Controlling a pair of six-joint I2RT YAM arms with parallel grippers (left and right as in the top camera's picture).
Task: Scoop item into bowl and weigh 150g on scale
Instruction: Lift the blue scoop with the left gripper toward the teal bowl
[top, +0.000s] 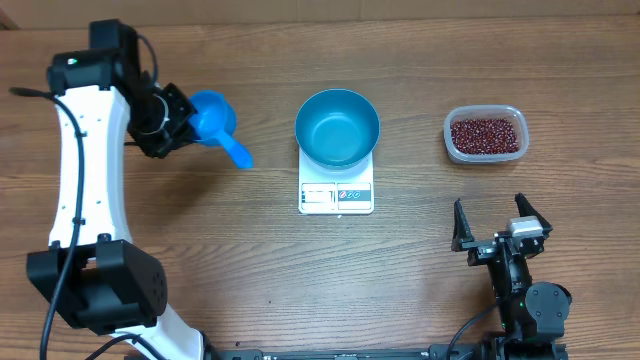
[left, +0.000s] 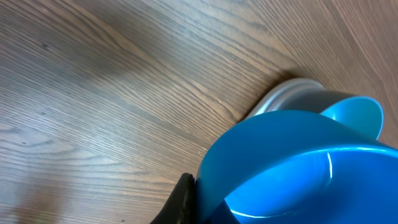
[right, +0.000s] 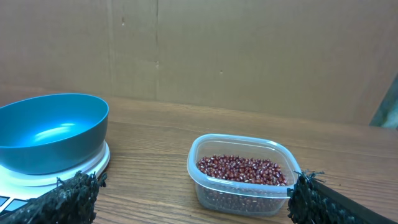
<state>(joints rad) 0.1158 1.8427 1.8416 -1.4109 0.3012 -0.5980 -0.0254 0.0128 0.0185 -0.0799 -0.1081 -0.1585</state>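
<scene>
- While the left fingers (top: 172, 128) grip the empty blue scoop (top: 212, 118) at the counter's (top: 300, 290) far left, the overhead view shows the beans (top: 486, 135) in a clear tub (top: 449, 140) far right, beyond the empty bowl (top: 337, 127) on the scale (top: 336, 195). The right fingers (top: 461, 228), spread wide, sit nearer the tub.
- Left wrist: the scoop fills the corner, with the bowl and scale behind it and no beans visible.
- Right wrist: small glossy dark-red beans lie straight ahead between the wide fingers, with the bowl off to the left.

Overhead: looking straight down on whole wooden desk (top: 200, 260). Left wrist: tight, low over desk. Right wrist: low, level, near; sharing round deep blue bowl (right: 53, 130) with overhead.
</scene>
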